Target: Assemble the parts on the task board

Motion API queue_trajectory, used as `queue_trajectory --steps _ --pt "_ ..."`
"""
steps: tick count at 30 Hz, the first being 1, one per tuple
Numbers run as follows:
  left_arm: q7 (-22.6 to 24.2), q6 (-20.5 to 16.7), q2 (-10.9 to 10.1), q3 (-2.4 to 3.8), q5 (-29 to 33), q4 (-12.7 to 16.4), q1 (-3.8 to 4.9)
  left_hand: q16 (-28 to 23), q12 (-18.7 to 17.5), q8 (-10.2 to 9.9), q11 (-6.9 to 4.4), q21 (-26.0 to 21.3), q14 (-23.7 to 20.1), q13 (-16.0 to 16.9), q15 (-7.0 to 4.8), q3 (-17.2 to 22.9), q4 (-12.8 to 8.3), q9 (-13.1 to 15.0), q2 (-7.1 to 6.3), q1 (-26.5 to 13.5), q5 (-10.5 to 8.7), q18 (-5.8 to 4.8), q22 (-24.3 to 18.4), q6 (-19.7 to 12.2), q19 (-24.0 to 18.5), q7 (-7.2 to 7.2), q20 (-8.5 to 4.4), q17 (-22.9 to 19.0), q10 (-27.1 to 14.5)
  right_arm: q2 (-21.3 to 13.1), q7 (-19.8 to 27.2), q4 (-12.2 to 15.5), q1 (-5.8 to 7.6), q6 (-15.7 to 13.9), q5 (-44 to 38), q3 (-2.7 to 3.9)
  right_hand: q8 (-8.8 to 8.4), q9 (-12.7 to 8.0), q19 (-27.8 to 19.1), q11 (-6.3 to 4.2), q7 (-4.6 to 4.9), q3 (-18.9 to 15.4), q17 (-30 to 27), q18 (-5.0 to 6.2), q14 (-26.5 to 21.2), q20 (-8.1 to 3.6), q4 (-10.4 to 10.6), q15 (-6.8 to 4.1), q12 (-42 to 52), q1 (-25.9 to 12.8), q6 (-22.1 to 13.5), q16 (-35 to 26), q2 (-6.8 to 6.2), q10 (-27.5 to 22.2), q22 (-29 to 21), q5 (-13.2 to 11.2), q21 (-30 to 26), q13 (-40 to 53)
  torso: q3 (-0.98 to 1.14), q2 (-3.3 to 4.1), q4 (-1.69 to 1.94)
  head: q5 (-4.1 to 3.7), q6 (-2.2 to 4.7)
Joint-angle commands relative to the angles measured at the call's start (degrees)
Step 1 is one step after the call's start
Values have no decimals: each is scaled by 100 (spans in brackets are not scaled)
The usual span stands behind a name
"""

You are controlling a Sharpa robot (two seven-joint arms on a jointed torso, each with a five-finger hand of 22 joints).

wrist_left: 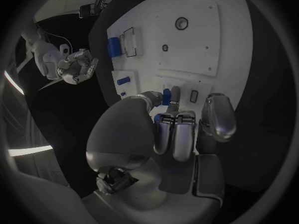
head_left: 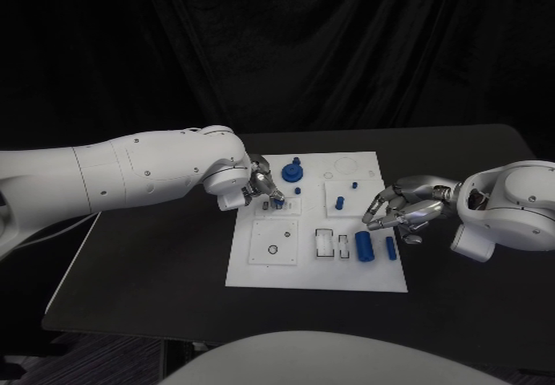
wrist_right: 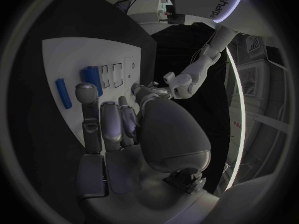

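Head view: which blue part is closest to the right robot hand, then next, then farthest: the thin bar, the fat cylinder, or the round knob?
From the right robot hand:
1. Thin blue bar, by the board's right edge.
2. Fat blue cylinder, just left of the bar.
3. Round blue knob, at the board's far side, near the left robot hand.

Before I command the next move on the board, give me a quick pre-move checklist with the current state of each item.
1. Left hand has a part: ok. In the left wrist view its fingertips pinch a small blue part.
2. That part is over the task board: ok, near its left side.
3. Part seated in a slot: cannot tell; fingers hide the contact.
4. Right hand out of the way: ok. It is at the board's right edge, apart from the left hand.
5. Right hand empty: ok; fingers curled in, nothing seen in them.
6. Blue cylinder and thin blue bar still loose: ok, lying on the board.
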Motion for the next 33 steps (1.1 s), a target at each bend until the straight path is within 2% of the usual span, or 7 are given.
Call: queue_trajectory --steps 1,7,14,19,33 --pt "111 -206 15 5 74 -20 -33 -7 20 -3 19 -29 606 1506 15 337 -309 -3 2 -39 34 90 826 308 -39 -321 0 1509 615 -14 26 21 -14 -62 -19 3 20 -5 -18 -6 14 1 -9 50 -40 8 36 -13 -32 -5 49 -31 46 -31 -4 31 -34 -5 5 -13 8 -6 1" --pt "137 -243 23 5 74 -55 -74 -7 20 -3 19 -47 606 1506 16 344 -312 -2 3 -45 35 93 821 307 -46 -320 1 1509 615 -19 23 20 -14 -61 -19 3 20 -5 -18 -6 14 1 -9 50 -40 8 36 -13 -32 -5 49 -31 46 -31 -4 31 -34 -5 1 -8 -10 22 1" --pt "148 -232 35 5 74 -84 -113 -7 20 0 21 -73 606 1506 17 368 -319 3 8 -68 27 98 815 311 -56 -318 2 1509 615 -16 14 19 -15 -47 -19 3 22 -8 -20 -7 13 1 -12 51 -41 7 42 -13 -35 -3 54 -31 49 -40 -7 43 -39 -16 3 -2 -14 35 1" --pt "137 -201 38 5 74 -95 -140 -7 20 3 24 -83 606 1506 20 394 -330 12 9 -107 -14 99 814 314 -57 -317 5 1509 615 -15 -5 17 -15 -26 -15 3 25 -11 -21 -9 11 4 -19 52 -43 6 45 -15 -37 5 63 -35 53 -46 -10 58 -44 -23 4 -3 -4 13 1" --pt "67 -112 50 5 74 -144 -189 -7 20 5 25 -99 606 1506 22 429 -355 23 9 -152 -77 100 813 311 -60 -317 7 1509 615 -13 -47 15 -17 16 -8 3 29 -18 -23 -12 8 8 -32 53 -49 4 47 -17 -39 23 77 -41 56 -52 -15 91 -52 -32 2 -2 -11 27 1"
